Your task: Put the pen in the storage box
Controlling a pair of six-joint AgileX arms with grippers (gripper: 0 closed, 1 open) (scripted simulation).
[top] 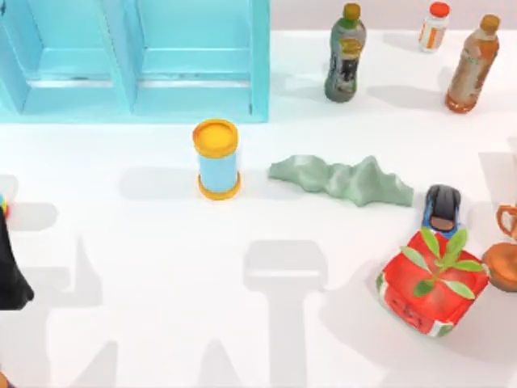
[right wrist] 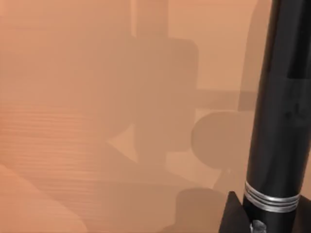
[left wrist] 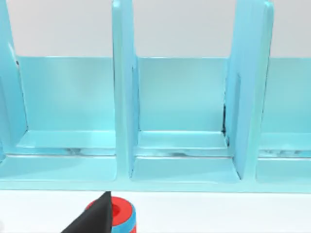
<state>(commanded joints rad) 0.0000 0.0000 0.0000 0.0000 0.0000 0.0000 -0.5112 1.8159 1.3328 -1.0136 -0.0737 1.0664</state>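
The storage box (top: 260,61) is a large turquoise open-top box with dividers at the table's back left. The left wrist view looks straight into its compartments (left wrist: 180,145). The pen is in the right gripper. A black barrel with silver rings (right wrist: 279,121) runs through the right wrist view; it is the pen. My left arm (top: 12,271) sits at the table's left edge, and a black part of the left gripper (left wrist: 97,221) pokes in short of the box's front wall. A dark wedge of the right gripper (right wrist: 233,213) lies beside the black barrel.
A blue can with yellow ends (top: 216,159) stands just in front of the box, and a green crumpled piece (top: 343,179) lies to its right. Three bottles (top: 346,52) stand at the back right. At the right are a red box with leaves (top: 432,287), a toy car (top: 442,208) and a copper cup (top: 505,263). A red-and-blue round thing (left wrist: 122,216) sits near the left gripper.
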